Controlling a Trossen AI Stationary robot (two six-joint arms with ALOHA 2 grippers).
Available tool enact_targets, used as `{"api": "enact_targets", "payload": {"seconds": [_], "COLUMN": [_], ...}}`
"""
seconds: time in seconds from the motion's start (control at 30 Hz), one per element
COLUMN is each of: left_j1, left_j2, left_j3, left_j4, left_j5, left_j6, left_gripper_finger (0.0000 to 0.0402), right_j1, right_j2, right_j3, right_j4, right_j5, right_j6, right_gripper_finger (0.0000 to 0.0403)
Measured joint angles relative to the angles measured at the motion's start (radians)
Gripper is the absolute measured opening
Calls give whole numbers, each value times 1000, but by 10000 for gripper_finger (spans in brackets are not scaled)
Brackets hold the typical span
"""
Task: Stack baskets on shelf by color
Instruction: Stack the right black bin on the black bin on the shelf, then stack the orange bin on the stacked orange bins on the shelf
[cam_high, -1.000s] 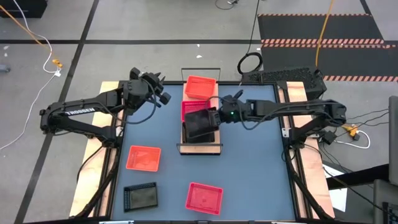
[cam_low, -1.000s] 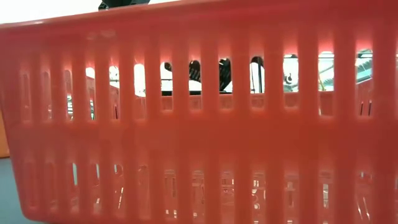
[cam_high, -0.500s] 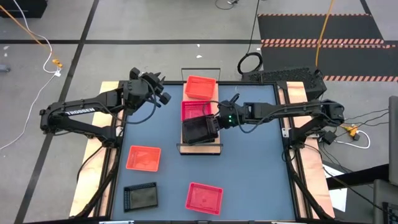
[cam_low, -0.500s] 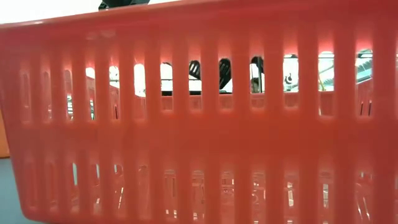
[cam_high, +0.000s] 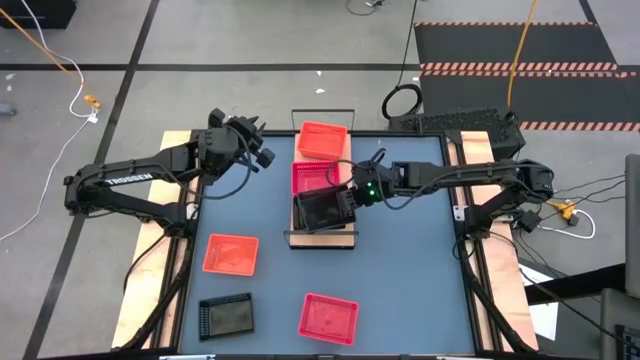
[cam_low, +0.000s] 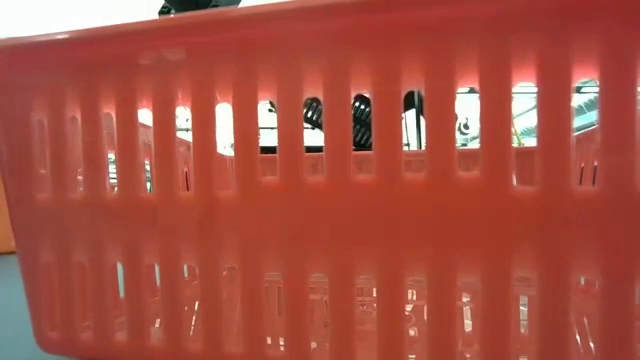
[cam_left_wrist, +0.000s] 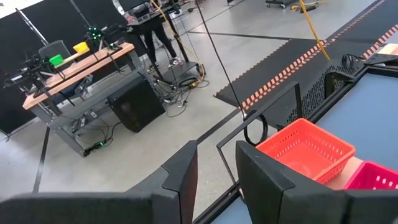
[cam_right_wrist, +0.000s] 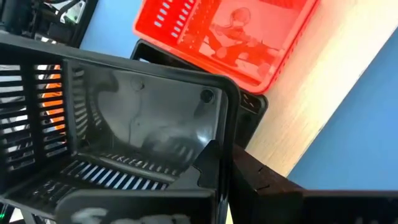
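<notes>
High view: my right gripper, fingers clamped on a black basket, holds it over the shelf's near end.

Right wrist view: another black basket sits beneath; I'd level before lowering.

Left wrist view: left gripper waits part-open, empty.

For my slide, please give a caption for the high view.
Right gripper holds a black basket over the shelf; left gripper waits.

White lettering "TROSSEN" along the left arm, no other readable text
</notes>
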Motion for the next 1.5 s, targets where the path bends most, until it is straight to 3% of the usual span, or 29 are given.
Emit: {"api": "enact_targets", "payload": {"seconds": [0.3, 0.83, 1.23, 1.33, 1.5], "left_j1": [0, 0, 0, 0, 6], "left_j2": [0, 0, 0, 0, 0], "left_j3": [0, 0, 0, 0, 0], "left_j4": [0, -1, -1, -2, -11], "left_j5": [0, 0, 0, 0, 0], "left_j6": [0, 1, 2, 2, 3], "left_gripper_finger": [113, 113, 113, 113, 113], "right_j1": [0, 2, 5, 5, 4], "right_j2": [0, 0, 0, -11, -40], "right_j3": [0, 0, 0, 0, 0], "right_j4": [-20, -15, 3, -3, -74], "right_j5": [-49, -80, -156, -116, 160], "right_j6": [-68, -110, -221, -299, -473], "right_gripper_finger": [15, 120, 120, 119, 118]}}
